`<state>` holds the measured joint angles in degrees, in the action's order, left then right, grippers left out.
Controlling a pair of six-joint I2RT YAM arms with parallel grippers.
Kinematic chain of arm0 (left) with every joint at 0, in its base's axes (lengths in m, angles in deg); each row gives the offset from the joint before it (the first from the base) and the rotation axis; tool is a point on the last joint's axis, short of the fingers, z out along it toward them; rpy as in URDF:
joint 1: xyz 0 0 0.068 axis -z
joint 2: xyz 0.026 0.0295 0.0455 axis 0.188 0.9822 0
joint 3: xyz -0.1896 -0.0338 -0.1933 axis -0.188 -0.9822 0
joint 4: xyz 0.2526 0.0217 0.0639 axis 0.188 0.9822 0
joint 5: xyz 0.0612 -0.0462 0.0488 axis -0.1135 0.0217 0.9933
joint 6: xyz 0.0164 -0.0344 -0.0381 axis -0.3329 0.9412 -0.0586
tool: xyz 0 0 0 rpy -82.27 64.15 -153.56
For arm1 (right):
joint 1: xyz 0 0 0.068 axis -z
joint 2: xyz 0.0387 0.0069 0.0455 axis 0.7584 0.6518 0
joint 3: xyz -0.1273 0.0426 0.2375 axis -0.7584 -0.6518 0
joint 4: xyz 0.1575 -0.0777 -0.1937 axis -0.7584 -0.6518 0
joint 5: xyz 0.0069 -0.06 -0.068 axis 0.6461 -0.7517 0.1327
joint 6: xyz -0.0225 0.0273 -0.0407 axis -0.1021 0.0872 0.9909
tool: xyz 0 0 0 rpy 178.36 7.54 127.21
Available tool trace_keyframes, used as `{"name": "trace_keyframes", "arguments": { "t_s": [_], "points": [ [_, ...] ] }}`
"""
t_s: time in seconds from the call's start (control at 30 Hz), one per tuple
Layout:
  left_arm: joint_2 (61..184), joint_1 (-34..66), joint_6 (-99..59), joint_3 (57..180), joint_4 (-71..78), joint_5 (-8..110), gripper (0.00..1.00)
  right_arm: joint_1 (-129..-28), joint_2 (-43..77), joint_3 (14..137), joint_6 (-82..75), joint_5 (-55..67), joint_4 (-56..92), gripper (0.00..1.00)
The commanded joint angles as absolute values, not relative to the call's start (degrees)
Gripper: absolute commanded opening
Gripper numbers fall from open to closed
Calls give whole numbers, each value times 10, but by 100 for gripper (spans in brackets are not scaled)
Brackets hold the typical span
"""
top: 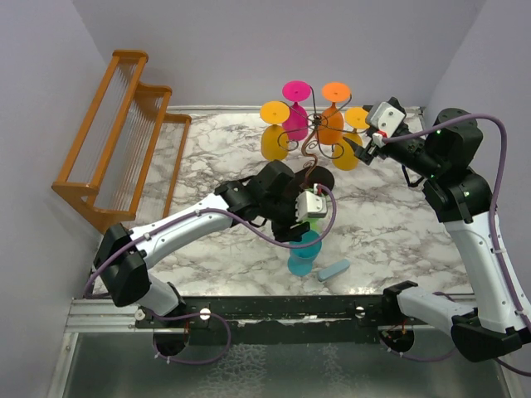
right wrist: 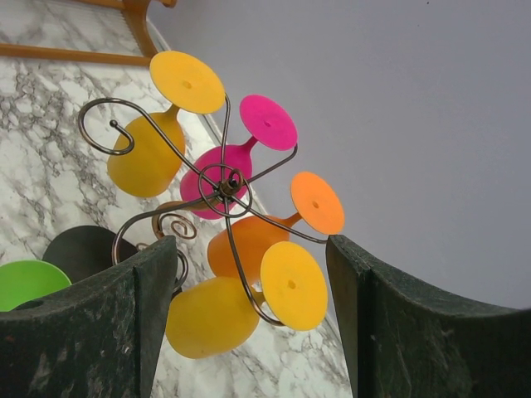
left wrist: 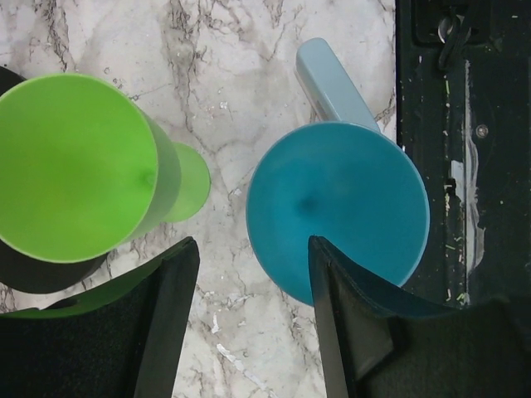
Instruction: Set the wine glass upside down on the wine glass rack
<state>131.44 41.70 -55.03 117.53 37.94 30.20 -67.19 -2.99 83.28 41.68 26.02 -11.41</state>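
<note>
The wire wine glass rack (top: 315, 133) stands at the back of the marble table on a black oval base (right wrist: 83, 253). Two yellow glasses, a magenta glass (right wrist: 224, 170) and an orange glass (right wrist: 257, 236) hang upside down from its arms (right wrist: 222, 186). A green wine glass (left wrist: 75, 166) and a teal wine glass (left wrist: 336, 211) stand upright on the table. My left gripper (left wrist: 253, 249) is open and empty, above the gap between them; the teal glass (top: 303, 253) shows below it in the top view. My right gripper (right wrist: 249, 249) is open and empty, close to the rack's right side.
A large orange-brown wooden rack (top: 116, 133) stands at the left edge. A light blue flat object (top: 333, 269) lies beside the teal glass near the black front rail (top: 274, 307). Grey walls close the back and sides.
</note>
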Motion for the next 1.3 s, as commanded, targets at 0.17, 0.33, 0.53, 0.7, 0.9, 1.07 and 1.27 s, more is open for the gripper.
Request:
{"name": "trace_keyframes", "arguments": {
  "t_s": [0.17,0.33,0.53,0.7,0.9,1.07,1.27],
  "points": [
    [1356,443,-574,1216,411,335,45,-668,-37,823,424,237,-98,72],
    [1363,449,-587,1222,433,320,31,-668,-37,822,425,235,-96,72],
    [1363,451,-604,1230,464,299,15,-668,-36,822,426,235,-97,72],
    [1354,451,-619,1235,490,304,4,-668,-34,822,427,221,-93,72],
    [1336,449,-650,1265,543,303,0,-668,-27,820,432,198,-93,76],
    [1318,430,-653,1292,580,270,0,-667,-16,818,444,177,-105,82],
    [1278,376,-645,1321,601,196,0,-663,-4,832,452,145,-126,83]
  ]
}}
